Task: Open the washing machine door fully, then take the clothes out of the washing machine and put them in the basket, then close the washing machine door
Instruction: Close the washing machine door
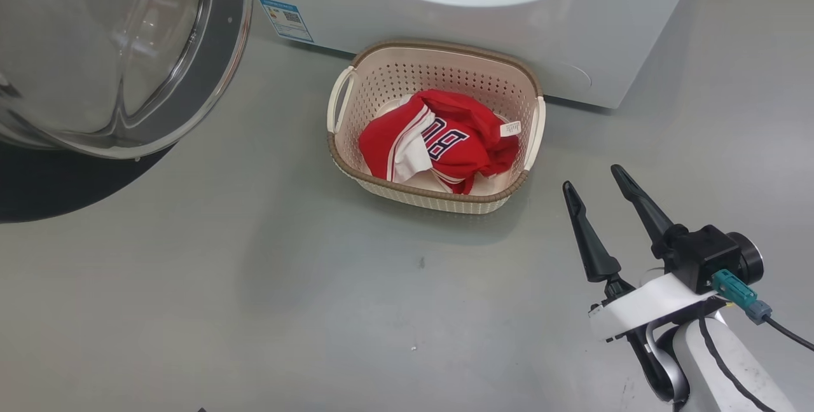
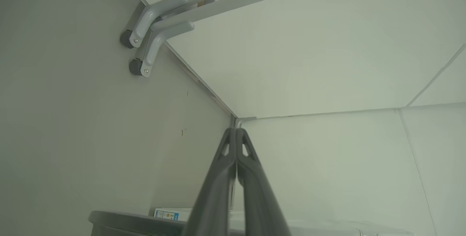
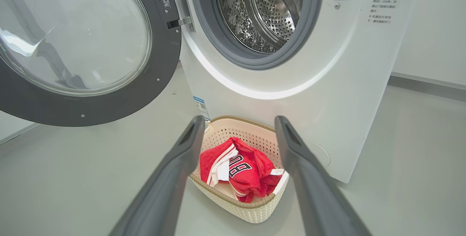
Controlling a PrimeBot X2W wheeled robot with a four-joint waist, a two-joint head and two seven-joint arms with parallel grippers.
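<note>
The clothes point(image 1: 439, 142) lie bunched in the basket point(image 1: 445, 49) on the floor point(image 1: 254, 272) before the washing machine point(image 1: 572, 30), right end effector point(image 1: 591, 177) released, left end effector point(image 2: 236, 130) clenched.

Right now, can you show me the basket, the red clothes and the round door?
basket point(image 1: 445, 47): head view, back rim.
clothes point(image 1: 474, 123): head view, red fabric.
door point(image 3: 165, 65): right wrist view, dark rim.
</note>
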